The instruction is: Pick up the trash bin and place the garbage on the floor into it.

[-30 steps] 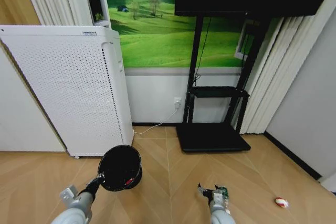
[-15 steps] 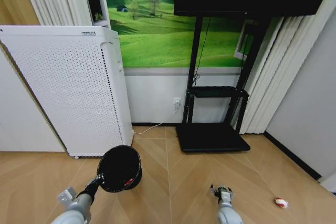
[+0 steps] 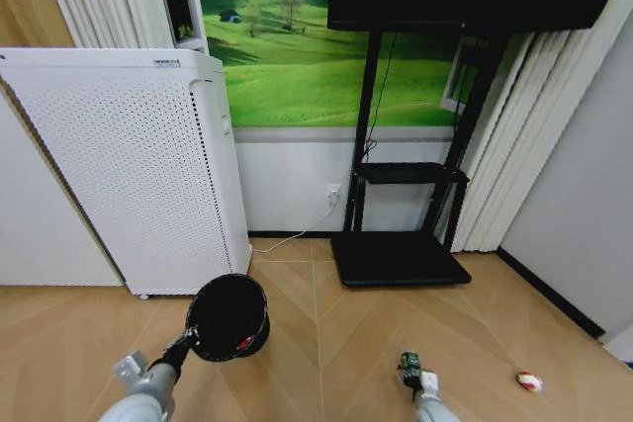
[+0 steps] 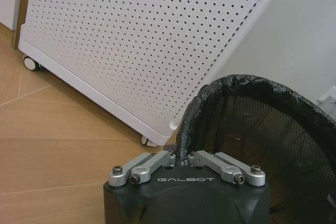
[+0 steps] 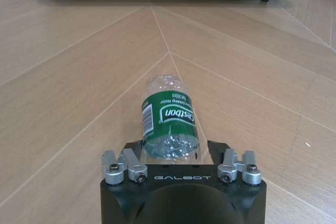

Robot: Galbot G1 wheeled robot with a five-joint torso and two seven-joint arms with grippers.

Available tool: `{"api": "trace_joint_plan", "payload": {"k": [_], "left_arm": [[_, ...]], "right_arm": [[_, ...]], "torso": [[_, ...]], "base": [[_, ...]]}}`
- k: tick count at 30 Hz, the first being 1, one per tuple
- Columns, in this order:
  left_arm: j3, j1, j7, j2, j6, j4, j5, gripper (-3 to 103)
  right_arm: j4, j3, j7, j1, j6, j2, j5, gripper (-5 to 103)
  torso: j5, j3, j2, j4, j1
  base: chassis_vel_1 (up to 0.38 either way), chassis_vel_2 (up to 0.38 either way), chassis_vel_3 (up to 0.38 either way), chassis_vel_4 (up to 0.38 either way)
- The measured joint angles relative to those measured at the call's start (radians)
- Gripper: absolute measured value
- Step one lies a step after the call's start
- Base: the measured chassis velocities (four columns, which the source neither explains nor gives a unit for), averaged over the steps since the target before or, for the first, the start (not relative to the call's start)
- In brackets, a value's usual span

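Right wrist view: bottle (image 5: 169,124) sits between the right tool (image 5: 181,167) fingers

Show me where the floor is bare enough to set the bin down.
Bare wood lies between the trash bin, held by the left gripper, and the bottle in the right gripper. More lies between bottle and white-and-red scrap. Crowded: by the air purifier and TV stand base.
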Motion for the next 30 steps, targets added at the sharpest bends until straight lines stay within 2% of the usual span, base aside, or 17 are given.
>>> {"api": "trace_joint_plan", "payload": {"k": [2,3,5,8,11,17,20,23,24,26,27,29,30], "left_arm": [[-0.005,0.001,0.000,0.001,-0.001,0.000,-0.001,3],[-0.005,0.001,0.000,0.001,-0.001,0.000,-0.001,3],[-0.007,0.001,0.000,0.001,-0.002,0.000,-0.002,3],[-0.006,0.001,0.000,0.001,-0.002,0.000,-0.002,3],[-0.002,-0.002,0.000,0.002,-0.002,0.000,-0.002,3],[0.001,-0.004,-0.001,0.004,-0.002,0.000,-0.002,3],[0.006,-0.007,-0.001,0.005,-0.002,0.004,-0.002,3],[0.022,-0.016,-0.001,0.009,-0.002,0.013,0.000,3],[0.040,-0.029,-0.001,0.016,-0.002,0.026,0.000,3],[0.118,-0.092,-0.002,0.053,-0.004,0.085,0.019,3],[0.118,-0.092,-0.002,0.053,-0.004,0.085,0.019,3],[0.186,-0.149,0.003,0.099,-0.003,0.122,0.031,3],[0.232,-0.185,0.032,0.141,0.008,0.149,0.048,3]], "right_arm": [[-0.004,-0.002,-0.007,-0.001,0.007,0.000,-0.002,61],[-0.004,-0.002,-0.007,-0.001,0.007,0.000,-0.002,61],[0.004,-0.003,-0.013,-0.006,0.010,-0.003,-0.007,50],[0.013,-0.004,-0.017,-0.011,0.013,-0.003,-0.014,44],[0.033,-0.005,-0.020,-0.019,0.016,-0.004,-0.019,33],[0.068,-0.004,-0.021,-0.033,0.017,-0.007,-0.020,20],[0.104,0.001,-0.025,-0.048,0.022,-0.011,-0.017,20],[0.193,0.014,-0.051,-0.084,0.061,-0.018,0.011,20],[0.283,0.027,-0.078,-0.118,0.081,-0.028,0.040,20],[0.579,0.045,-0.150,-0.218,0.107,-0.080,0.102,20],[0.579,0.045,-0.150,-0.218,0.107,-0.080,0.102,20],[0.766,0.042,-0.180,-0.285,0.116,-0.120,0.127,20],[0.881,0.015,-0.228,-0.331,0.153,-0.156,0.129,20]], "torso": [[0.0002,0.000,0.000,0.0000,0.000],[0.0002,0.000,0.000,0.0000,0.000],[-0.0001,0.000,0.000,0.0000,0.000],[0.0001,0.000,0.000,0.0000,0.000],[0.0000,0.000,0.000,-0.0001,0.000],[0.0001,0.000,0.000,0.0000,0.000],[0.0001,0.000,0.000,0.0002,0.000],[0.0003,0.000,0.000,0.0002,0.000],[0.0001,0.000,0.000,0.0002,0.000],[-0.0007,0.000,0.000,-0.0001,0.000],[-0.0007,0.000,0.000,-0.0001,0.000],[0.0000,0.000,0.000,-0.0003,0.000],[-0.0006,0.000,0.000,-0.0008,0.000]], "base": [[0.000,0.000,0.000,0.000],[0.000,0.000,0.000,0.000],[0.000,0.000,0.000,0.000],[0.000,0.000,0.000,0.000],[0.000,0.000,0.000,0.000],[0.000,0.000,0.000,0.000],[0.000,0.000,0.000,0.000],[0.000,0.000,0.000,0.000],[0.000,0.000,0.000,0.000],[0.000,0.000,0.000,0.000],[0.000,0.000,0.000,0.000],[0.000,0.000,0.000,0.000],[0.000,0.000,0.000,0.000]]}}
